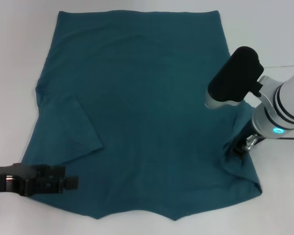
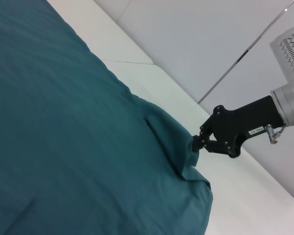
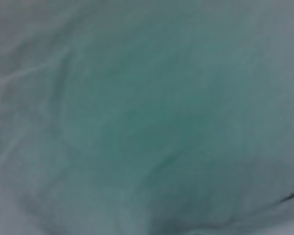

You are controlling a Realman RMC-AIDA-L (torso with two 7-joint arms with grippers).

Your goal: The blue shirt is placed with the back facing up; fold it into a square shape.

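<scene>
The blue shirt (image 1: pixel 137 98) lies spread flat on the white table (image 1: pixel 14 73), with its left sleeve (image 1: pixel 71 129) folded in over the body. My right gripper (image 1: pixel 233 151) is at the shirt's right sleeve, shut on a pinch of the fabric, which bunches up around it. The left wrist view shows this gripper (image 2: pixel 196 143) holding the raised fold of the shirt (image 2: pixel 63 122). My left gripper (image 1: pixel 68 182) hovers at the shirt's near left edge. The right wrist view is filled by shirt fabric (image 3: pixel 147 117) up close.
The white table surrounds the shirt on all sides, with bare strips at the left and the far right (image 1: pixel 284 44). A seam between table panels (image 2: pixel 137 62) runs beyond the right edge of the shirt.
</scene>
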